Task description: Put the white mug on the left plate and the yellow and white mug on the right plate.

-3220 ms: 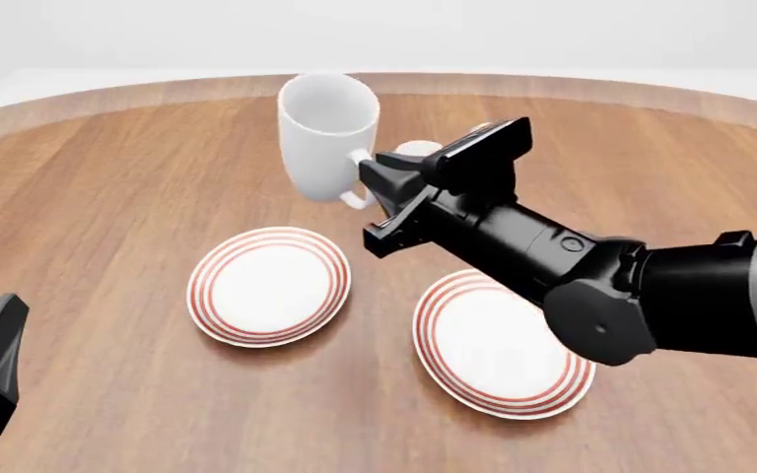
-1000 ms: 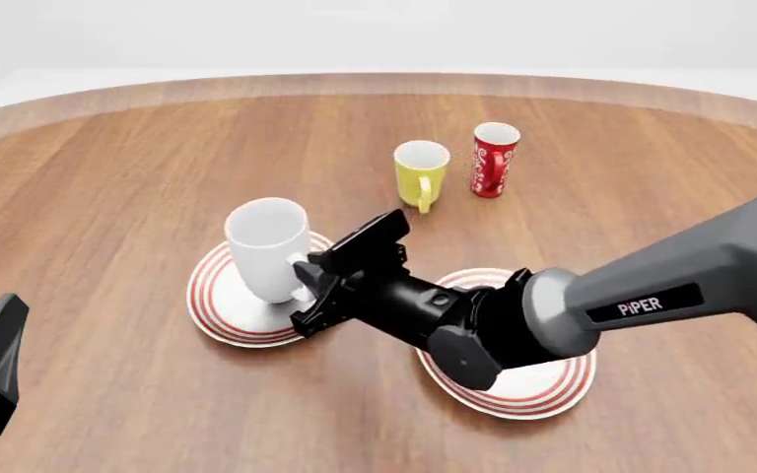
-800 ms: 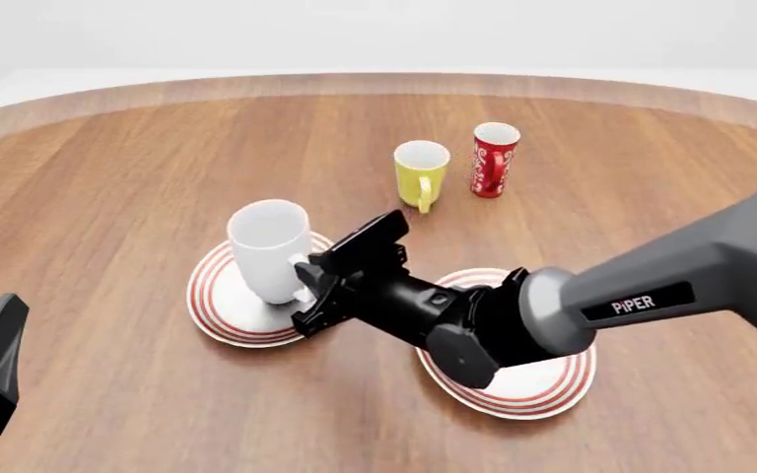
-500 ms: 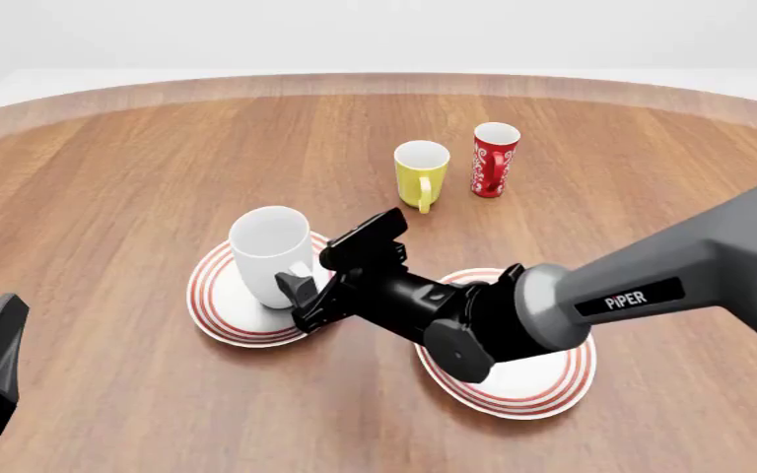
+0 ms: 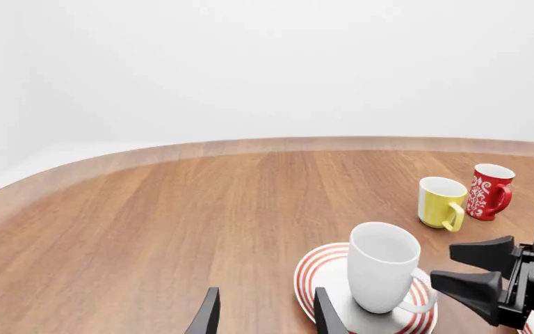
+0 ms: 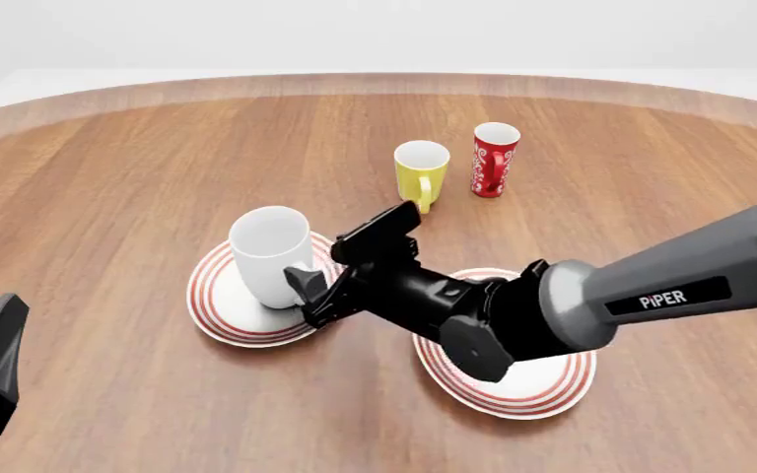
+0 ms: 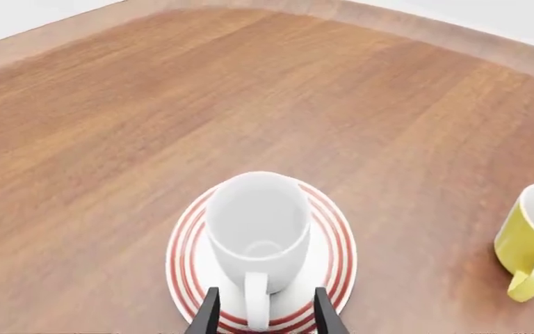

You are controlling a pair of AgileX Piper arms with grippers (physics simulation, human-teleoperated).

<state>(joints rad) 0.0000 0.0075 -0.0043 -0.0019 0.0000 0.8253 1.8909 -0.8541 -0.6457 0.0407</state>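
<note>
our white mug (image 6: 273,254) stands upright on the left plate (image 6: 221,305). our right gripper (image 6: 339,266) has its fingers (image 7: 209,313) spread wide on each side of the mug's handle, gripping nothing. our left gripper (image 5: 262,316) is open and empty too. if we pull away crooked, a finger could catch the handle and tip the mug. the yellow and white mug (image 6: 420,172) waits on the bench beyond the white mug.

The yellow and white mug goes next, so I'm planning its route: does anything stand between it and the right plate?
Yes: our right arm lies between the yellow and white mug and the right plate; the red cup stands beside it.
</note>
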